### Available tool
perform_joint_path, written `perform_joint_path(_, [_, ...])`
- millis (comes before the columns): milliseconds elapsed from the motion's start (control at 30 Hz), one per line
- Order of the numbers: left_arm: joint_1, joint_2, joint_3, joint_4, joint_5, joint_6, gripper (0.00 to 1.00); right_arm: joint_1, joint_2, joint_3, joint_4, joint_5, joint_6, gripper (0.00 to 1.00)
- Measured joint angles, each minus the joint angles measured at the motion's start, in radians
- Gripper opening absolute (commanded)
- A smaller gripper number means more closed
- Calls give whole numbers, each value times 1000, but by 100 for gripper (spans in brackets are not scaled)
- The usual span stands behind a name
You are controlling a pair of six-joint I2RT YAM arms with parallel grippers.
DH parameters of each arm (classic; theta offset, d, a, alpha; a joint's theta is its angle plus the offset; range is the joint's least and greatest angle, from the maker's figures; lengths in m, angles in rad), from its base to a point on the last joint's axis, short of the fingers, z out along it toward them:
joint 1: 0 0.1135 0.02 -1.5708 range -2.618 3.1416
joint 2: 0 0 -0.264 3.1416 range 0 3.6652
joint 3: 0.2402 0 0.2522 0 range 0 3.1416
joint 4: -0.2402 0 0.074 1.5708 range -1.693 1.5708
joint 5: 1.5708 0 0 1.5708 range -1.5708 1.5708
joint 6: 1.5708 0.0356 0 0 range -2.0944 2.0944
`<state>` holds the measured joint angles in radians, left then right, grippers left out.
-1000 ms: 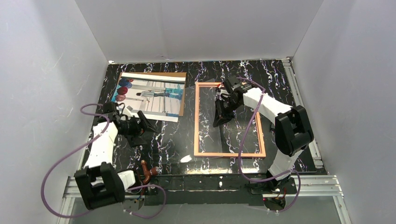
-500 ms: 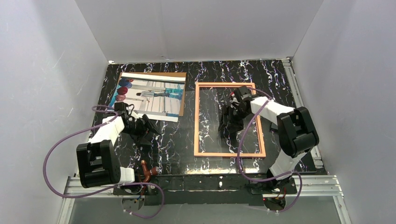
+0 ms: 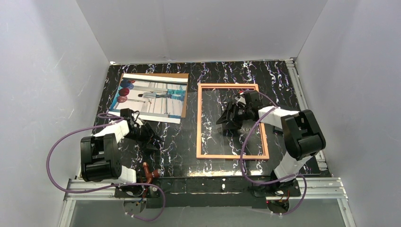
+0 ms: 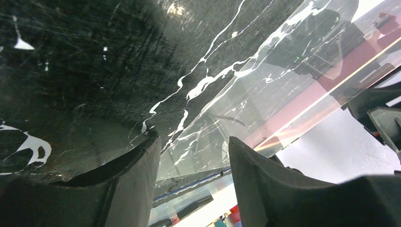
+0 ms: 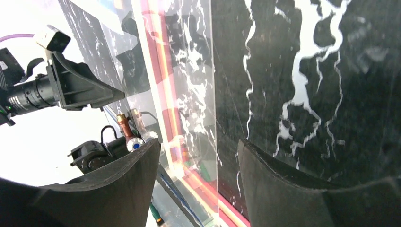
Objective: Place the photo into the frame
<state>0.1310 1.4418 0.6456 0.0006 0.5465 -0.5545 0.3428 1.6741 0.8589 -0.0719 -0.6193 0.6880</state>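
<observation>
The photo (image 3: 156, 97) lies face up on a brown board (image 3: 176, 75) at the far left of the table (image 3: 179, 137). The left gripper (image 3: 155, 140) is just near of the photo's near edge, toward its right corner — jaws partly apart, nothing between them, clear of the print. The frame (image 3: 199, 123) lies flat to the right, orange side up, and the right gripper (image 3: 224, 121) is low over the far half of its opening with jaws wide apart and empty, the clear pane (image 5: 194, 85) showing between its fingers — the photo is well to its left, beyond the frame's left rail.
</observation>
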Motion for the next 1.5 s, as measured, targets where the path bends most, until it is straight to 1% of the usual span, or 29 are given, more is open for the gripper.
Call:
perform_joint_path(267, [-5, 8, 0, 19, 12, -5, 52, 0, 152, 11, 165, -92, 84, 59])
perform_joint_path(367, [-5, 10, 0, 21, 15, -5, 52, 0, 195, 10, 265, -138, 128, 57])
perform_joint_path(500, [-7, 10, 0, 23, 16, -6, 52, 0, 230, 4, 406, -195, 194, 52])
perform_joint_path(633, [-8, 10, 0, 24, 17, -6, 52, 0, 252, -12, 522, -244, 248, 45])
perform_joint_path(767, [-9, 10, 0, 25, 17, -7, 53, 0, 257, -25, 578, -274, 282, 38])
perform_joint_path(867, [-9, 10, 0, 25, 17, -7, 53, 2, 258, -25, 604, -286, 294, 31])
perform_joint_path(933, [-9, 11, 0, 26, 18, -7, 53, 5, 258, -25, 618, -295, 305, 22])
perform_joint_path(1067, [-10, 11, 0, 27, 19, -8, 56, 11, 258, -26, 629, -304, 311, 2])
perform_joint_path(1167, [-10, 10, 0, 29, 24, -11, 61, 16, 257, -21, 595, -299, 292, 1])
perform_joint_path(1300, [-11, -18, -6, 38, 31, -18, 72, 26, 237, 1, 466, -269, 229, 1])
perform_joint_path(1367, [-11, -58, -12, 36, 30, -23, 80, 29, 199, 6, 395, -247, 193, 1])
perform_joint_path(1500, [-12, -190, -10, 20, 31, -45, 88, 34, 62, 19, 246, -192, 115, 1])
